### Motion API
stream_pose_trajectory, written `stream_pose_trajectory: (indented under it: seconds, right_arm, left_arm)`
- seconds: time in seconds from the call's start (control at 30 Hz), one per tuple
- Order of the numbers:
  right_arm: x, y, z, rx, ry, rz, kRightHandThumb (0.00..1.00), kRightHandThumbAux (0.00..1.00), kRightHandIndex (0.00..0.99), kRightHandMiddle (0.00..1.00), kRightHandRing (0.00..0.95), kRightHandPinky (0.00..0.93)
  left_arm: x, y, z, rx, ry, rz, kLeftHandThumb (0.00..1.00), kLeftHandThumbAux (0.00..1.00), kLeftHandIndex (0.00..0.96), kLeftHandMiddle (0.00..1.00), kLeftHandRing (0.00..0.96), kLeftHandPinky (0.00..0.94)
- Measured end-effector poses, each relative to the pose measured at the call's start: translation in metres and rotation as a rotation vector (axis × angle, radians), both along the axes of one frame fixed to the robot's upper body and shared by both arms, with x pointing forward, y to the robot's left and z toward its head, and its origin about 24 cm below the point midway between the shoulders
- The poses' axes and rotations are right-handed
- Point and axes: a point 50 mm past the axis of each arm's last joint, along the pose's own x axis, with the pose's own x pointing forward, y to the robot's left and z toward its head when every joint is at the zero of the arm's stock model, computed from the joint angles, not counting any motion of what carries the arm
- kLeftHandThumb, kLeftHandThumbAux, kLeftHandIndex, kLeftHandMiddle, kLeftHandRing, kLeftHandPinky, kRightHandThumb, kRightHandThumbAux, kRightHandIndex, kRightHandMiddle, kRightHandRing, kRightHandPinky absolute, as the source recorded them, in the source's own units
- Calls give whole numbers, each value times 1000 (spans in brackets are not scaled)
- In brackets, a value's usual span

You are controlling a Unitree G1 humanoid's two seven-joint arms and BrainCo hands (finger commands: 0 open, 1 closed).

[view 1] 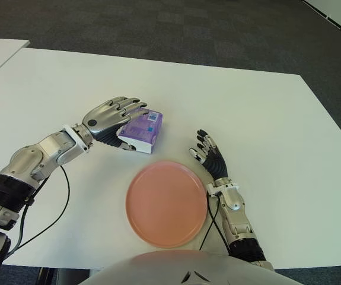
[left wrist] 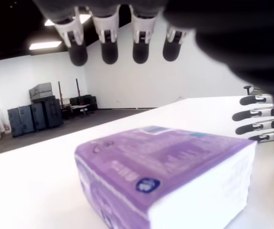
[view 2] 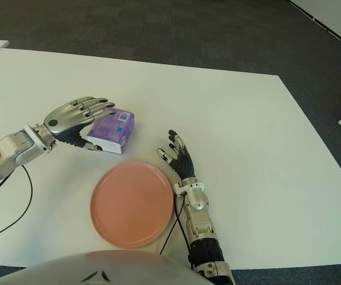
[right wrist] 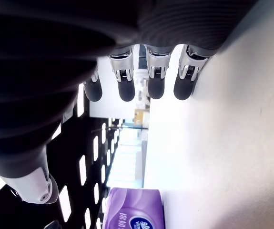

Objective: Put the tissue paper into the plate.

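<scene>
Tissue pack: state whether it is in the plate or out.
Out. The tissue pack lies on the white table beyond the pink plate, under the left hand.

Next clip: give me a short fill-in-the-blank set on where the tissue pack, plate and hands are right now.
1. The purple tissue pack lies on the ____, not on the plate.
2. The pink plate holds ____.
3. The ____ hand hovers open over the pack.
4. The right hand shows open beside the plate, on the robot's ____ of it.

Missing words: table; nothing; left; right
</scene>
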Motion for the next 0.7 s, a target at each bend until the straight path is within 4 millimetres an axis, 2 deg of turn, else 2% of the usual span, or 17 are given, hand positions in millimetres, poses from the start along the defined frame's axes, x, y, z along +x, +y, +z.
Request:
stream_pose_trajectory:
  seconds: [0.43,0.7]
  right_arm:
    - [-1,0,0,3,4,0,0,656,0,0,0,0]
    - [4,2,0,9,3,-3,0,650,0,0,0,0]
  left_arm:
    - [-5,3,-24,112,83,-27,47,396,0,0,0,0]
    - [7,10,-28,199,37,-21,19,391,0,0,0,0]
